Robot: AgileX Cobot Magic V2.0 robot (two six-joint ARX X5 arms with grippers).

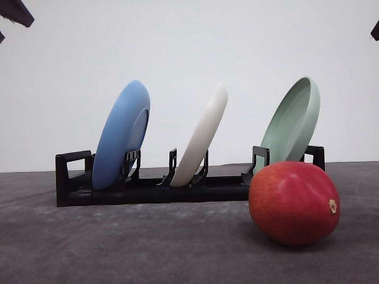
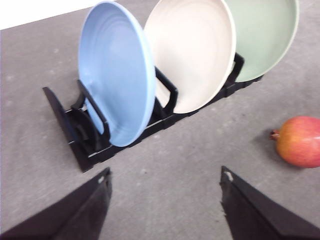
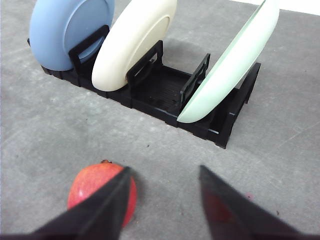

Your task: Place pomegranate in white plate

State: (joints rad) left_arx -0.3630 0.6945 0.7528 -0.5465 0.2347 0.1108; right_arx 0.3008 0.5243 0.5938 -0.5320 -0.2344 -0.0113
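Resting spot: the pomegranate (image 1: 294,203) lies on the grey surface (image 1: 118,250), in front of the rack's right end, touching no plate.
Rack: a black rack (image 1: 74,183) holds three tilted plates on edge.
Plates: blue plate (image 1: 121,135) left, white plate (image 1: 202,136) in the middle slot, pale green plate (image 1: 295,123) right.
Left pincer (image 2: 165,180): fingers spread wide, holding nothing, above the surface.
Right pincer (image 3: 162,175): fingers apart, empty, one finger partly covering the fruit from the wrist camera.
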